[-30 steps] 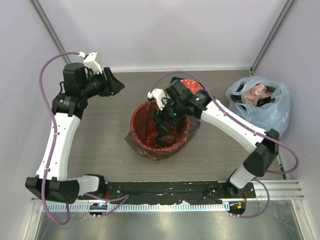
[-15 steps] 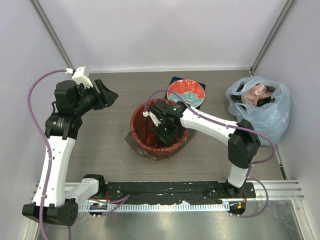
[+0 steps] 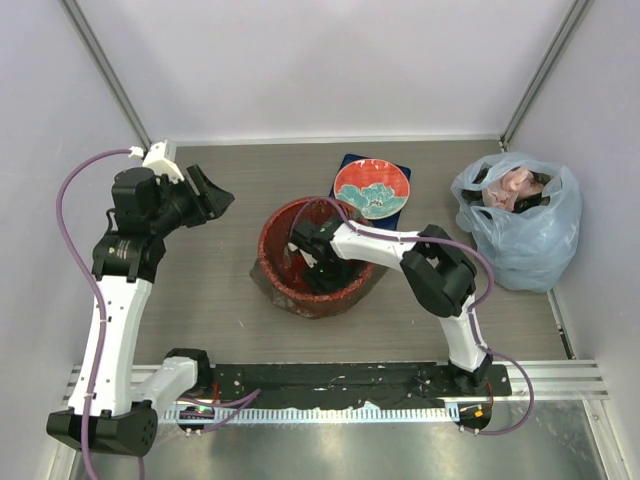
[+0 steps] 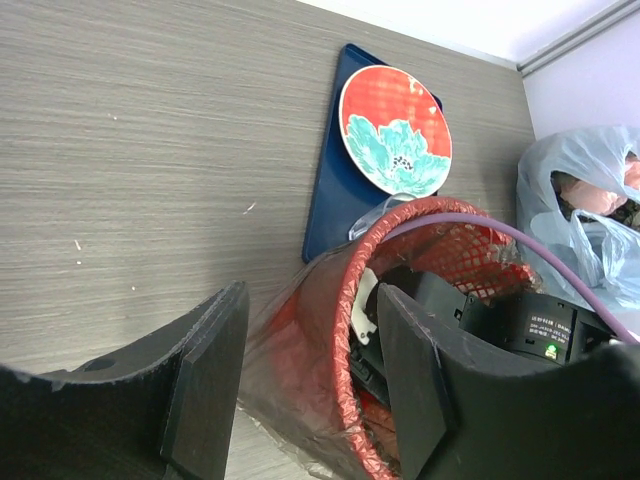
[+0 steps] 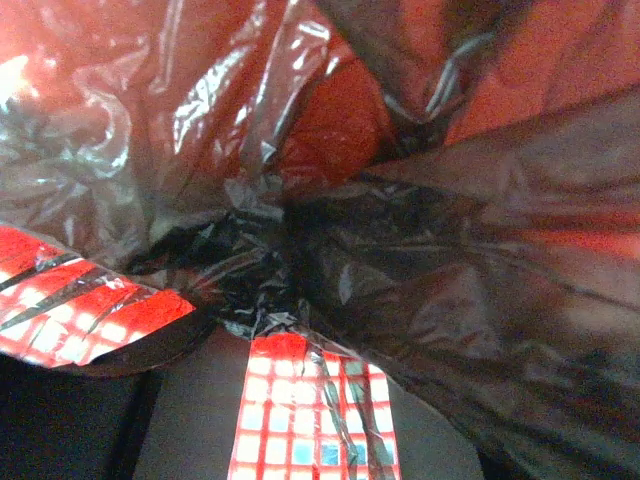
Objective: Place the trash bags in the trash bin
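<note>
The red mesh trash bin (image 3: 263, 250) stands mid-table. The thin dark translucent trash bag (image 3: 268, 288) lines it, drapes over its rim and spreads round its base. My right gripper (image 3: 312, 264) is deep inside the bin. In the right wrist view its blurred grey fingers stand apart over the red mesh (image 5: 300, 410), with bunched dark bag (image 5: 420, 270) just ahead of the tips. My left gripper (image 3: 214, 190) hangs open and empty left of the bin. In the left wrist view (image 4: 310, 385) its fingers frame the bin's rim (image 4: 352, 300) and bag-covered wall.
A red plate with a teal flower (image 3: 371, 187) lies on a dark blue tray (image 3: 345, 165) behind the bin. A pale blue plastic bag with pinkish contents (image 3: 525, 225) sits at the far right. Walls close in left, back and right.
My right gripper has pushed further down into the bin, its forearm folding in over the rim. My left gripper has drawn back slightly to the left.
</note>
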Available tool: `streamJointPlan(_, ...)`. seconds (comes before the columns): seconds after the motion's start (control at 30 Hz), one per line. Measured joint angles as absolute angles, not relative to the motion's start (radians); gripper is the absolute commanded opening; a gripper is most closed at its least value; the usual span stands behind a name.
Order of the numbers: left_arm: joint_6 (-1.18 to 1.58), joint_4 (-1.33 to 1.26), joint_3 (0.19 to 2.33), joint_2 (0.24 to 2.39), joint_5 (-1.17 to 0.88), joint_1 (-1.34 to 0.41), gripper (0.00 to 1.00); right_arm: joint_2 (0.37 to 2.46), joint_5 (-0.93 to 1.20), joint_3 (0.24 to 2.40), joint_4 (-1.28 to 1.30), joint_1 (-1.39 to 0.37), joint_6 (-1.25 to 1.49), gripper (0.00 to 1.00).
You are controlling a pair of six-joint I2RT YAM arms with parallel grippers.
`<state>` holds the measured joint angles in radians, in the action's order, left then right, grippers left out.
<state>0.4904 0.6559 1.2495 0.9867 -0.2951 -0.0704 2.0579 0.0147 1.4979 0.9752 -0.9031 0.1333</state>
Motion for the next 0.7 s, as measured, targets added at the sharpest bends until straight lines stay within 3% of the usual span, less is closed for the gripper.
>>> streamJointPlan(0.27, 0.49, 0.656, 1.247, 0.983, -0.286, -0.068, 0.58, 2.039, 0.068, 1.477, 0.966, -0.903, -0.057, 0.54)
streamJointPlan(0.7, 0.491, 0.655, 1.238, 1.028, -0.307, -0.067, 0.58, 1.997, 0.169, 1.482, 1.028, -0.902, -0.723, 0.54)
